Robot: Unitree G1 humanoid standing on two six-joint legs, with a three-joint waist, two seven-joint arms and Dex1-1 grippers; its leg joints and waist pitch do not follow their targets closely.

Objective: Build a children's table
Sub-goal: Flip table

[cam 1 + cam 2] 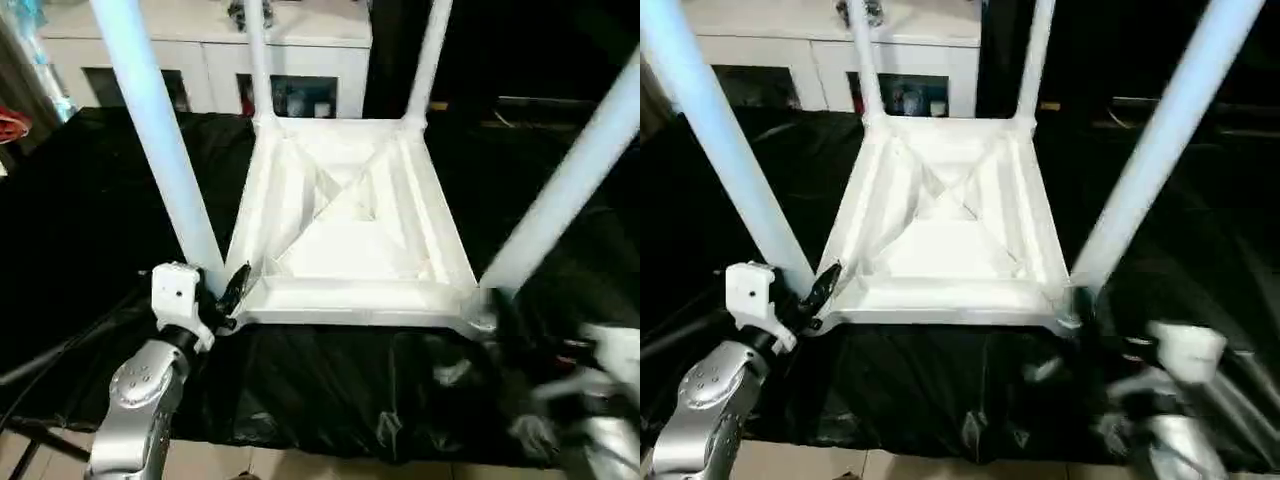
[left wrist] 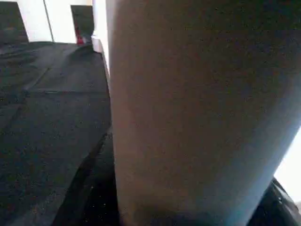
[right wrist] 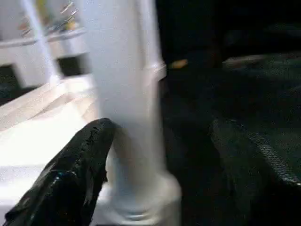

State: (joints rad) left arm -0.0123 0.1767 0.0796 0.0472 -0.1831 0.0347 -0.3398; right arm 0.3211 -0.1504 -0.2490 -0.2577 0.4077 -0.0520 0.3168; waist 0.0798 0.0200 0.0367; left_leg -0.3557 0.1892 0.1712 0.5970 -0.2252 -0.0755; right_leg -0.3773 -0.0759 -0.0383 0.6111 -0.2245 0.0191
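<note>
On the black-draped tabletop, the head views show the children's table lying upside down, ribbed X-braced underside up, all four legs standing in its corner sockets. Behind stands a white cabinet with glass-fronted compartments; pale floor shows at the near edge. No writing is legible. The left gripper sits at the near-left leg; its wrist view looks straight onto that tube, and whether its fingers clasp it I cannot tell. The right gripper has its fingers spread, one touching the near-right leg, the other apart from it.
</note>
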